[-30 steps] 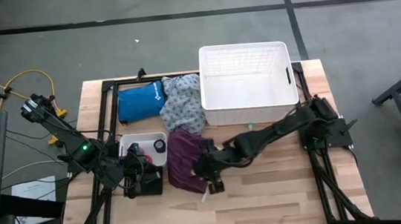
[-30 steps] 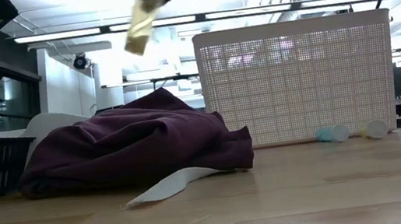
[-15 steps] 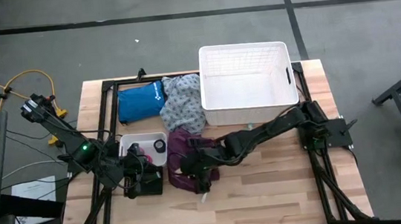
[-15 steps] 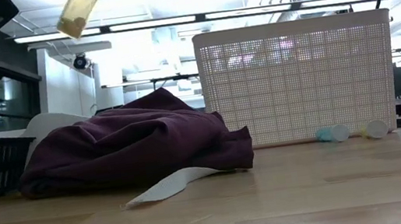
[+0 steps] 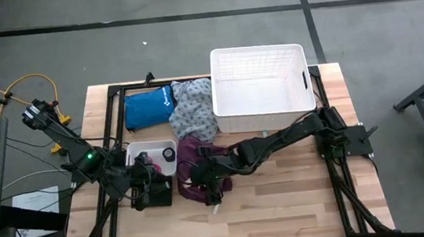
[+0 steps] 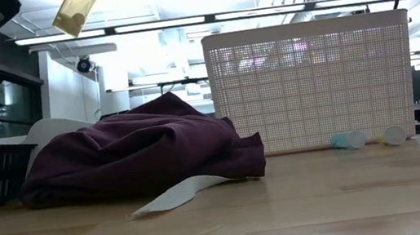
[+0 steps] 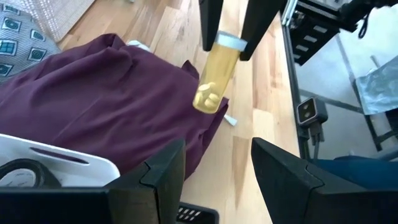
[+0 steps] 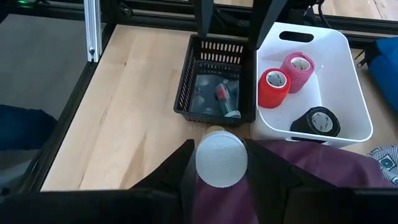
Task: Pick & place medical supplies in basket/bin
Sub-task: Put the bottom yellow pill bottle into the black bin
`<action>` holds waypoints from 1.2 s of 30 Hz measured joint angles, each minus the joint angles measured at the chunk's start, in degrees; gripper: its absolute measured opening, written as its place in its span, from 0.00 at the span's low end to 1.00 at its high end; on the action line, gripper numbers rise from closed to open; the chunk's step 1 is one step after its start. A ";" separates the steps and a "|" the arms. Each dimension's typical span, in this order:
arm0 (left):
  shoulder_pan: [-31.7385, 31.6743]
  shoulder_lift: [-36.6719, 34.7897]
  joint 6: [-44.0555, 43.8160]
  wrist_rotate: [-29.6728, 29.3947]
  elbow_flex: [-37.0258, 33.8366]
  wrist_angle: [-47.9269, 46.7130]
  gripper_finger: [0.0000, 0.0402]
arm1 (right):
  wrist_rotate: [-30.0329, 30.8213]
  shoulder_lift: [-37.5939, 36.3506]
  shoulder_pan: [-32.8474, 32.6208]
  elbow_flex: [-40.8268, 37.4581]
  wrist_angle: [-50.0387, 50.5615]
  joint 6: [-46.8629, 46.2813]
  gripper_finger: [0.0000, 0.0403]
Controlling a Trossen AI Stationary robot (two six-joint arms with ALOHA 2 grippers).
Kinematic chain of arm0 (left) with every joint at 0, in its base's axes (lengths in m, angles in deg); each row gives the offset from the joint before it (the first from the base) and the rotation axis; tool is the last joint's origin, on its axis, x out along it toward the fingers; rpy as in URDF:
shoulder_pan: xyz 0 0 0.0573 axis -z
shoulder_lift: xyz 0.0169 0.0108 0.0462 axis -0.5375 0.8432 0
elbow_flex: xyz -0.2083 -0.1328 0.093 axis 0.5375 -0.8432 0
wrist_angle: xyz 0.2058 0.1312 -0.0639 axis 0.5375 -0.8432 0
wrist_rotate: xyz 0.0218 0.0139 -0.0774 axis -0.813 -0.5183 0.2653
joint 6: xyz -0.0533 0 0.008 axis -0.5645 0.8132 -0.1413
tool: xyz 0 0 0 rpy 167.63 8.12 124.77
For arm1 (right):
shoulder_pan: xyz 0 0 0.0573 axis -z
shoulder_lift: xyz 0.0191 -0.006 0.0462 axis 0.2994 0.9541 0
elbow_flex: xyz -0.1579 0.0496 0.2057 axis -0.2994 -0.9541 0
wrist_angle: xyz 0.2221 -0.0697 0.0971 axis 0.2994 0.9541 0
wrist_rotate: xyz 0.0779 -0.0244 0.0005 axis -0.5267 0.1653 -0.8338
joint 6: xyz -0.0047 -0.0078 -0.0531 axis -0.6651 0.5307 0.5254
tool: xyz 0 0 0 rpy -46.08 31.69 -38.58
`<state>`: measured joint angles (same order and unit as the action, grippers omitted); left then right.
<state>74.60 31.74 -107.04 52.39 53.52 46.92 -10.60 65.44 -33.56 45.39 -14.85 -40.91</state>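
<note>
My right gripper (image 5: pixel 205 176) hangs over the maroon garment (image 5: pixel 191 162), which lies crumpled on the table beside the white tray (image 5: pixel 142 149). It is shut on an amber vial (image 7: pixel 212 83) with a white cap (image 8: pixel 221 159). The vial also shows high up in the low view (image 6: pixel 77 6). The small black mesh crate (image 8: pixel 216 93) sits past the garment and holds small vials. Red (image 8: pixel 273 87), pink (image 8: pixel 297 66) and black (image 8: pixel 319 121) rolls stand in the tray (image 8: pixel 348 74). My left gripper (image 7: pixel 214 163) waits open near the crate (image 5: pixel 154 194). My right gripper pinches the vial's white-capped end (image 7: pixel 231 42) between its two fingers (image 7: pixel 210 18). The fingers slant down from the table's right side. The vial is lifted clear above the maroon garment and hangs tilted, with its amber bottom end (image 7: pixel 205 99) lowest.
The large white lattice basket (image 5: pixel 260 86) stands at the far right of the table, with two small cups (image 6: pixel 349 140) (image 6: pixel 394 134) by its wall. A grey-patterned garment (image 5: pixel 191 109) and a blue pouch (image 5: pixel 147 105) lie at the far side. A white strip (image 6: pixel 173 195) sticks out from under the maroon garment.
My right gripper has carried the vial toward the table's left, from the garment's near right edge to above the garment and closer to the black crate. Most of the move came in the first half second. The vial is now more tilted.
</note>
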 joint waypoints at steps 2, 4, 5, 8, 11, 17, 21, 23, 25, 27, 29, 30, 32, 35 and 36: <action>0.00 0.00 0.00 0.00 0.00 0.58 0.44 | 0.00 0.00 0.00 -0.01 0.01 0.02 0.27; 0.00 0.00 0.00 0.00 0.00 0.56 0.44 | 0.00 0.02 0.00 -0.01 0.01 0.03 0.27; 0.00 0.02 0.00 0.00 0.00 0.56 0.44 | 0.02 0.02 0.00 -0.01 0.01 0.04 0.27; -0.25 0.02 0.00 -0.15 0.00 0.59 0.44 | 0.01 0.02 0.00 -0.01 0.01 0.09 0.27; -1.01 0.02 0.05 -0.17 0.00 0.67 0.44 | 0.02 0.02 0.00 -0.03 0.02 0.11 0.27; -1.19 3.25 6.61 -0.09 0.00 1.00 0.44 | 0.00 0.07 0.00 -0.05 0.01 0.11 0.27; -2.24 7.00 7.69 -0.13 0.00 3.56 0.44 | -0.01 0.07 -0.02 -0.07 0.01 0.11 0.27; -2.87 8.75 7.68 -0.15 0.00 4.63 0.44 | -0.12 0.07 -0.02 -0.07 0.01 0.11 0.27; -3.80 10.44 7.68 -0.15 0.00 5.43 0.44 | -0.41 0.07 -0.02 -0.09 0.01 -0.01 0.27; -4.64 11.89 7.69 -0.15 -0.02 5.52 0.44 | -1.32 0.09 -0.02 -0.09 0.02 -0.75 0.27; -5.36 12.89 7.69 -0.17 -0.07 5.80 0.44 | -1.75 0.09 -0.05 -0.09 0.02 -1.33 0.27; -5.64 13.21 7.71 -0.17 -0.07 6.02 0.44 | -1.75 0.09 -0.13 -0.09 0.05 -1.37 0.27; -5.95 13.58 7.69 -0.16 -0.07 6.61 0.44 | -1.63 0.09 -0.37 -0.09 0.03 -1.36 0.27; -6.10 13.88 8.98 -0.14 -0.07 8.78 0.44 | -1.62 0.09 -0.52 -0.09 0.05 -1.36 0.27; -6.10 13.86 10.01 0.02 -0.07 9.69 0.44 | -1.62 0.09 -0.54 -0.09 0.05 -1.36 0.27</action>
<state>68.50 45.59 -97.03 52.41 53.45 56.61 -12.22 65.53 -34.11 45.30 -14.80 -42.27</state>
